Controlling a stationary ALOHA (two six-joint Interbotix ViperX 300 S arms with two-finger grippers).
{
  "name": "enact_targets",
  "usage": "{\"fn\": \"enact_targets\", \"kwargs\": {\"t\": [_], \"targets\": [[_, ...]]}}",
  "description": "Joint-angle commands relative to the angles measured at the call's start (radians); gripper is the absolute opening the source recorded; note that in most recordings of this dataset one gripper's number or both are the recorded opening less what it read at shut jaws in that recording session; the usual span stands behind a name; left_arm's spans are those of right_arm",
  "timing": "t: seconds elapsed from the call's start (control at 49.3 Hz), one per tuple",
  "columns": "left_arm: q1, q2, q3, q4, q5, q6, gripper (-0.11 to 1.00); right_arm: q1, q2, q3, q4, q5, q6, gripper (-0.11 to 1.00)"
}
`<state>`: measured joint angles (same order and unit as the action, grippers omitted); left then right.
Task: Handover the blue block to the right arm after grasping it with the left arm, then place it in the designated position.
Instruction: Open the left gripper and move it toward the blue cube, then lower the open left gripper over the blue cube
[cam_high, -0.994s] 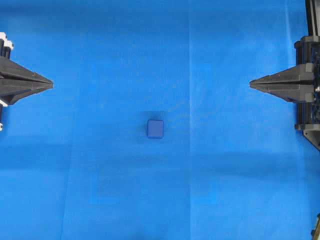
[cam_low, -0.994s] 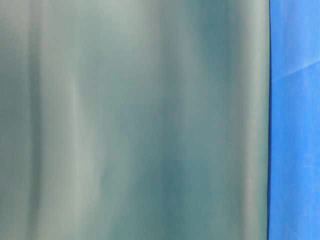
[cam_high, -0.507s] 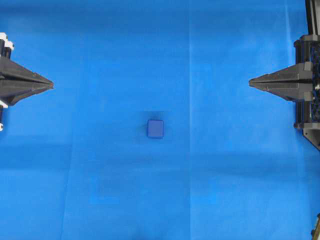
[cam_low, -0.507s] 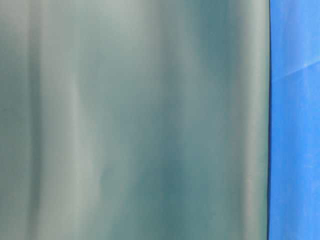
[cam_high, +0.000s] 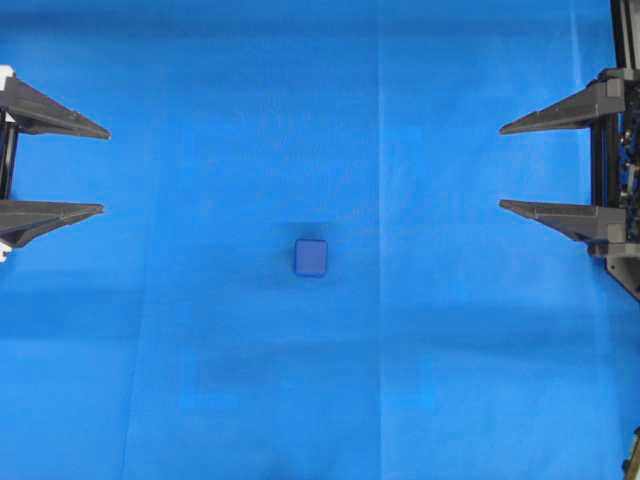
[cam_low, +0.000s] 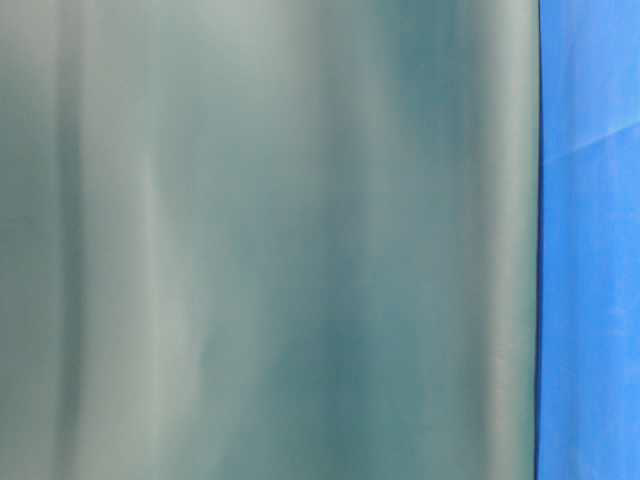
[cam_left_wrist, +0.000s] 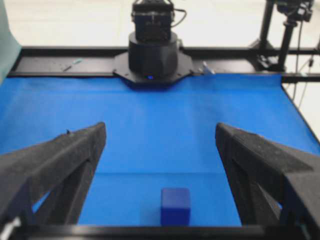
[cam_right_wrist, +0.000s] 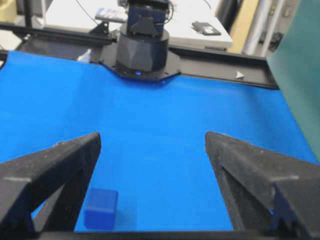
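Big blue cloth (cam_high: 200, 380) covers the whole table. Left gripper (cam_high: 104, 170) sits at the left edge with prongs spread wide, gripping nothing; right gripper (cam_high: 502, 167) mirrors it on the right, also wide apart. The blue block (cam_high: 311, 257) lies between them, well apart from both

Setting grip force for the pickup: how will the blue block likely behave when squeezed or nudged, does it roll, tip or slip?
The blue block looks like a squat cube lying flat on the cloth, so it probably slides rather than rolls or tips. Its rounded edges and smooth faces suggest it may slip between pointed fingers. It appears solid and stiff, likely light for its size.
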<state>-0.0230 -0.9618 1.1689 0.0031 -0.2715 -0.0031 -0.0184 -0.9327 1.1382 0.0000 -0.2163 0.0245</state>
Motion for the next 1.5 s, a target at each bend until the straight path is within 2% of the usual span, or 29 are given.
{"fn": "enact_targets", "kwargs": {"t": [0.0,0.264,0.588,0.873,1.136,1.299,1.481], "targets": [[-0.002,0.003,-0.012,0.002,-0.005,-0.002,0.93,-0.006,0.009,-0.029,0.005,-0.005,0.002,0.98],[-0.002,0.058,-0.023,0.002,-0.043,-0.003,0.93,-0.012,0.023,-0.029,0.003,-0.009,0.002,0.98],[0.0,0.247,-0.104,0.003,-0.184,-0.002,0.93,-0.025,0.034,-0.032,0.005,-0.012,0.002,0.98],[0.003,0.459,-0.239,0.002,-0.225,-0.002,0.93,-0.025,0.034,-0.034,0.005,-0.02,0.002,0.98],[0.003,0.655,-0.417,0.002,-0.218,0.003,0.93,-0.025,0.04,-0.035,0.005,-0.026,0.002,0.98],[0.003,0.726,-0.497,0.003,-0.202,0.014,0.93,-0.025,0.044,-0.035,0.005,-0.026,0.002,0.98],[0.008,0.765,-0.535,0.003,-0.183,0.011,0.93,-0.025,0.049,-0.034,0.003,-0.026,0.002,0.98]]}}
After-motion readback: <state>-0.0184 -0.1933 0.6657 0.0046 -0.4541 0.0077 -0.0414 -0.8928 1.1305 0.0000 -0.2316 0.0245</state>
